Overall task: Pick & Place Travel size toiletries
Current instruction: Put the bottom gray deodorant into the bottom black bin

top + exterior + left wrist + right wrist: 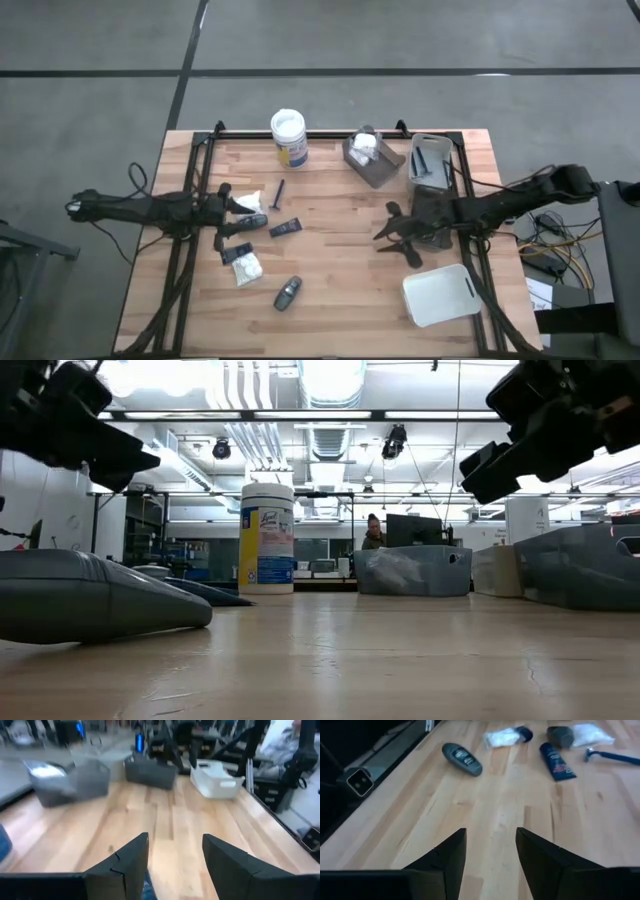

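A white-lidded jar (288, 137) with a blue and yellow label stood at the far edge of the wooden tabletop (330, 290). Beside it sat a grey tray (373, 158) holding white packets, then a second grey tray (430, 160), and a white tray (438, 295) lay at the near right corner. None of these stood between the grippers and the toiletries.

The toiletries lay scattered on the tabletop's left half: a white packet (246, 200), a thin blue razor (279, 192), a dark tube (286, 228), another white packet (246, 266) and a dark oval bottle (288, 292).

The left gripper (243, 221) hovered over the items at the left, its fingers spread, with nothing visibly held. The right gripper (392, 234) hung above bare wood near the middle, well apart from the toiletries, fingers parted and empty, pointing toward them.

Both arms reached in low from their own sides, stretched nearly flat over the tabletop.
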`<move>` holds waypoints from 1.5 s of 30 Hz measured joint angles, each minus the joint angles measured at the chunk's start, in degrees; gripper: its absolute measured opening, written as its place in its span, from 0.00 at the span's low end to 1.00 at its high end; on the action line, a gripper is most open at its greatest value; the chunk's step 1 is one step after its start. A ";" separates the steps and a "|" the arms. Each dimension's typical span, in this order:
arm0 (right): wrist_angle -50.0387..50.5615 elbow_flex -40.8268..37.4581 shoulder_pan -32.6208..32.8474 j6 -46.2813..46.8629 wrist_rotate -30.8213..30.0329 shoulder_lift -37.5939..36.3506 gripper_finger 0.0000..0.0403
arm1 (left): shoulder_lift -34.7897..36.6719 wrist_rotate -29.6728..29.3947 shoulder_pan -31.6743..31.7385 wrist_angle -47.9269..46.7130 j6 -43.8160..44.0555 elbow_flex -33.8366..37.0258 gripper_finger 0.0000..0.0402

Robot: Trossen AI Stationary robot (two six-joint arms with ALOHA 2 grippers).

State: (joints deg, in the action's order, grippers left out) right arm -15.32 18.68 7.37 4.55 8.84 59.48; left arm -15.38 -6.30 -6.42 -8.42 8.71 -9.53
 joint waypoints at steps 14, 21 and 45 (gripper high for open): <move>-0.47 -0.27 -0.30 -0.71 0.02 0.53 0.30 | -33.00 2.71 -9.32 -12.85 3.19 -18.33 0.48; -0.49 -0.20 -0.30 -2.16 0.02 0.55 0.23 | -45.63 2.71 -15.83 -19.47 5.26 -26.85 0.48; -0.61 -0.18 -0.28 -2.06 0.02 0.59 0.14 | -75.07 2.74 -23.79 -8.98 1.24 -35.10 0.48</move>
State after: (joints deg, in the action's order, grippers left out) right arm -15.93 18.50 7.09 2.49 8.86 60.07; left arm -90.45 -3.56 -30.22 -17.40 9.95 -44.64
